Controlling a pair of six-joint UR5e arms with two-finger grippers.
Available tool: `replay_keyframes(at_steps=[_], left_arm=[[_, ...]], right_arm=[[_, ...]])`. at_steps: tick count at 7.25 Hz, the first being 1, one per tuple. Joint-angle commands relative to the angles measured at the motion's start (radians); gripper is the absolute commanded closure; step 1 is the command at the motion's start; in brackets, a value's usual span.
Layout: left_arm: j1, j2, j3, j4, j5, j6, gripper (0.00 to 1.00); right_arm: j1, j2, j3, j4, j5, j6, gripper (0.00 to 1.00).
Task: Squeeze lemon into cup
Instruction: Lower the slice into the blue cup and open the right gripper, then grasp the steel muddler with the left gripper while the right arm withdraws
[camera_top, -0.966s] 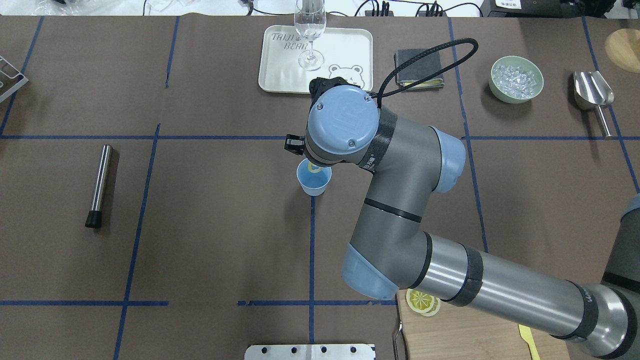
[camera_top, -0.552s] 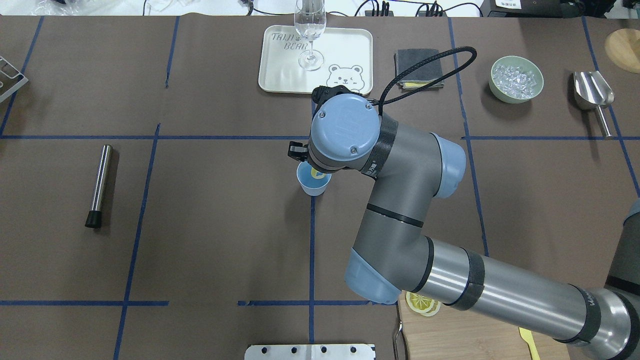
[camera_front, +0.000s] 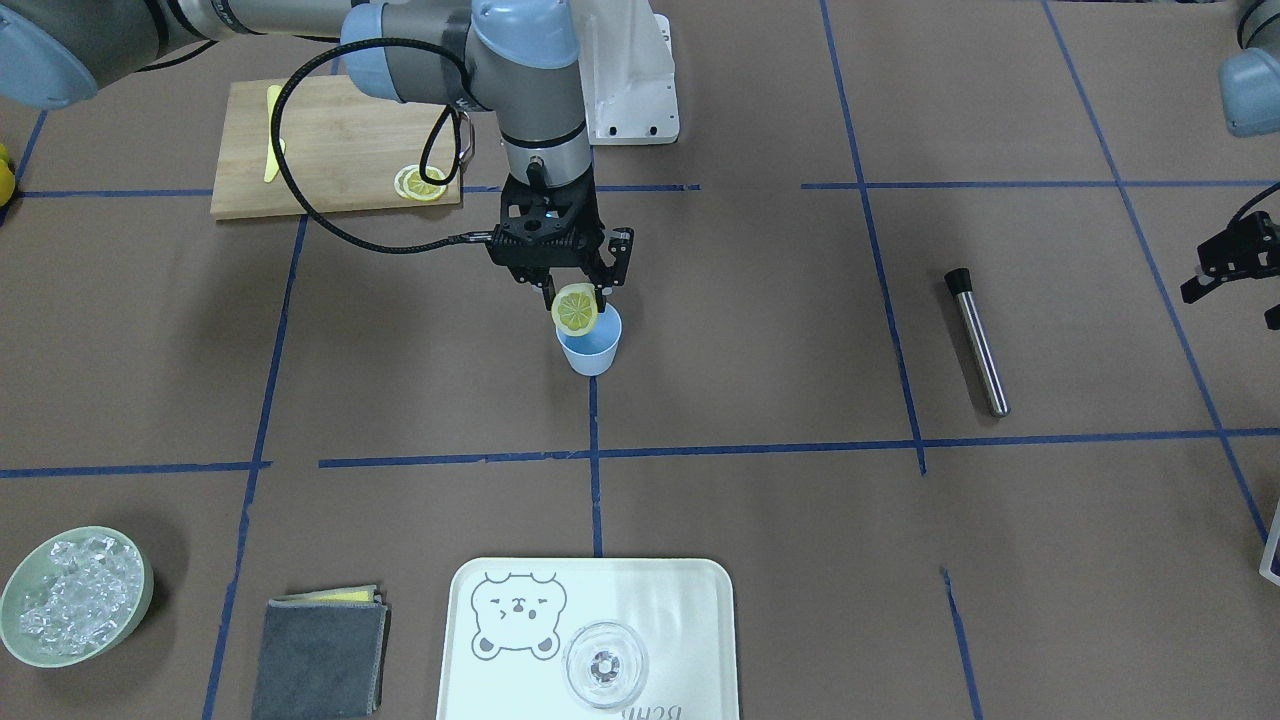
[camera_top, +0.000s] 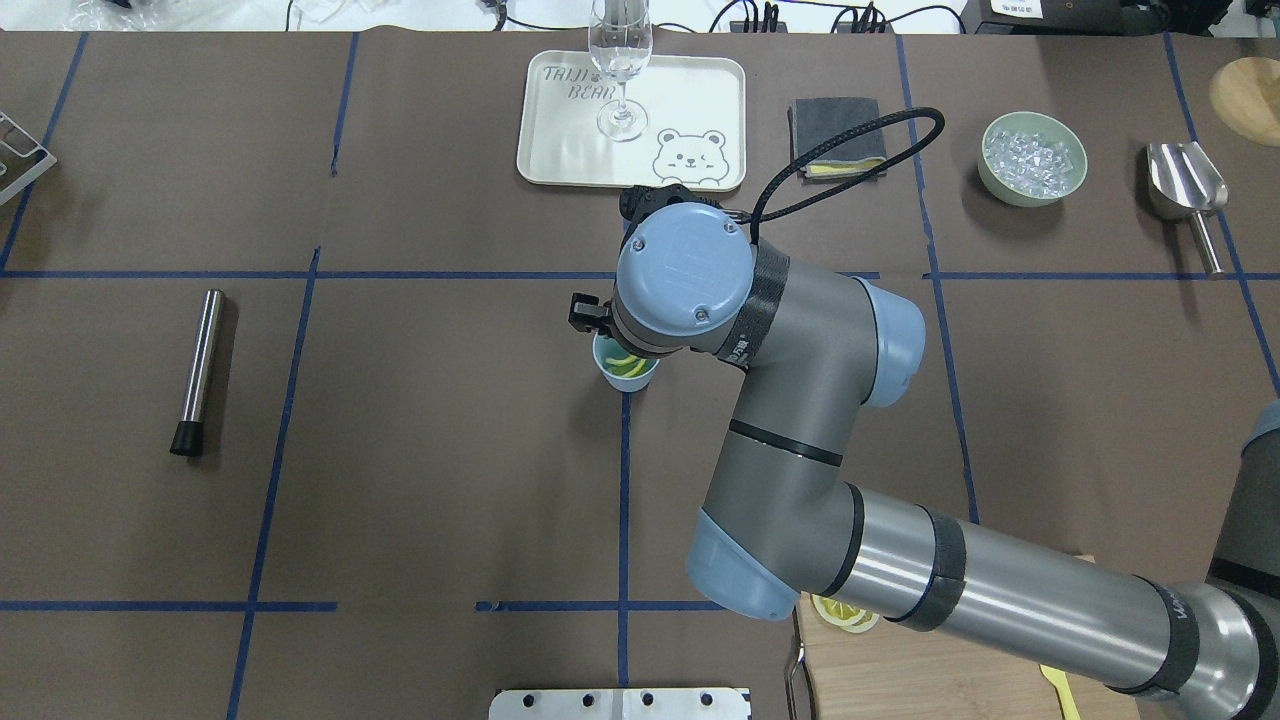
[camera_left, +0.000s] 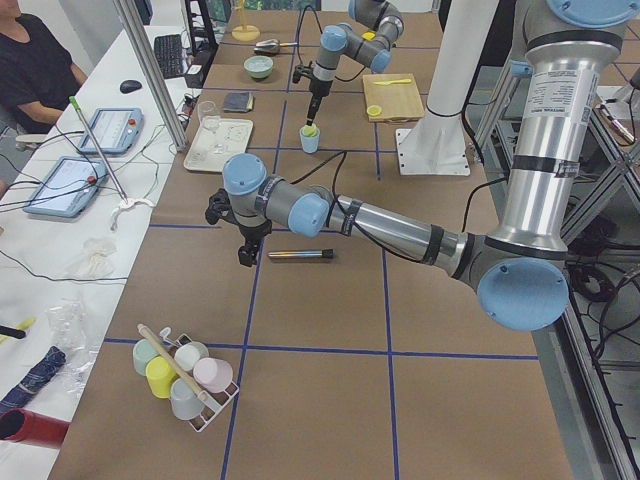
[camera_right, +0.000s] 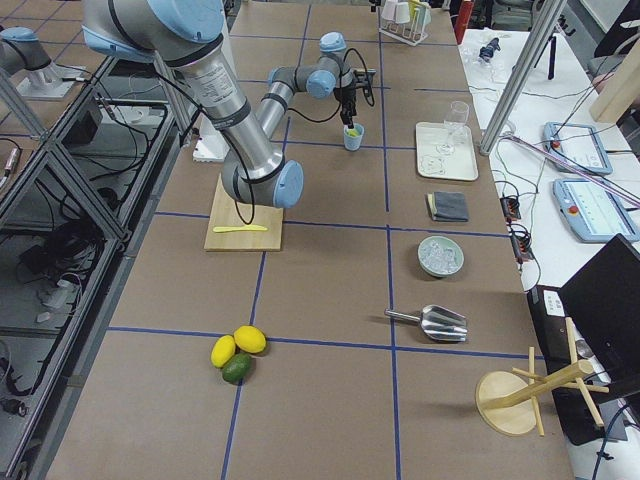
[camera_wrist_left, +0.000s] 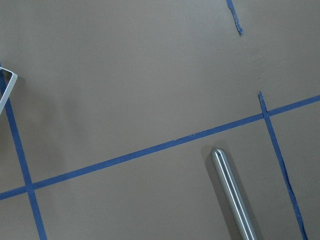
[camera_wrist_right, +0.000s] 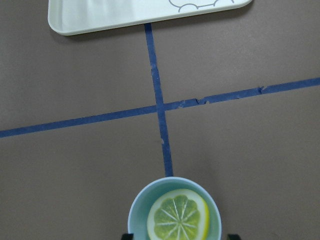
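A: Yellow rind, pale flesh. Front view: the lemon slice (camera_front: 576, 311) stands on edge, cut face turned to the operators' side and tipped a little upward. It is round, so no long axis.
B: Held?
A: The right claw (camera_front: 578, 292) points straight down with a finger at each side of the rind, letting it go. The slice sits at the rim of the cup (camera_front: 592, 356), lower edge over the mouth. The cup is upright, mouth up, at the end of a blue tape line (camera_front: 594, 420).
B: Overhead?
A: The right arm (camera_top: 685, 265) hides most of it. Only the cup's near part shows, with yellow-green inside the rim.
B: Side views?
A: Left end: on the far arm, the slice pokes above the cup. The left claw (camera_left: 245, 256) hangs just beside a steel rod (camera_left: 300, 255); cannot tell whether its fingers are apart. Right end: slice atop the cup, small.
B: Wrist cameras?
A: Left: brown table (camera_wrist_left: 150, 75), tape, the rod's rounded end. Right: slice face-on within the cup's rim, fingertips barely entering the bottom edge. A tray (camera_wrist_right: 150, 15) lies well beyond.
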Motion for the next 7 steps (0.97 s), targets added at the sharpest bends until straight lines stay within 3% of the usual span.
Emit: replay_keyframes(at_steps=[1,2,3,5,6,7], left_arm=[[-0.001,0.001,-0.014,0.001,0.0,-0.014,0.0],[-0.001,0.003,-0.014,0.001,0.0,-0.018,0.0],[0.01,-0.005,0.003,0.0,0.008,-0.059,0.0],[0.126,-0.014,0.035,-0.081,0.011,-0.275,0.0],[0.236,-0.029,0.073,-0.142,0.065,-0.432,0.0],[0.337,-0.048,0.11,-0.189,0.177,-0.587,0.04]], right_arm=[[-0.001,-0.001,0.0,0.0,0.0,-0.001,0.21],[0.0,0.002,0.011,-0.003,0.003,0.001,0.2],[0.023,-0.024,0.055,-0.011,0.051,0.001,0.01],[0.154,-0.215,0.246,-0.014,0.226,-0.033,0.0],[0.223,-0.278,0.293,-0.014,0.284,-0.094,0.0],[0.265,-0.355,0.331,-0.012,0.301,-0.183,0.0]])
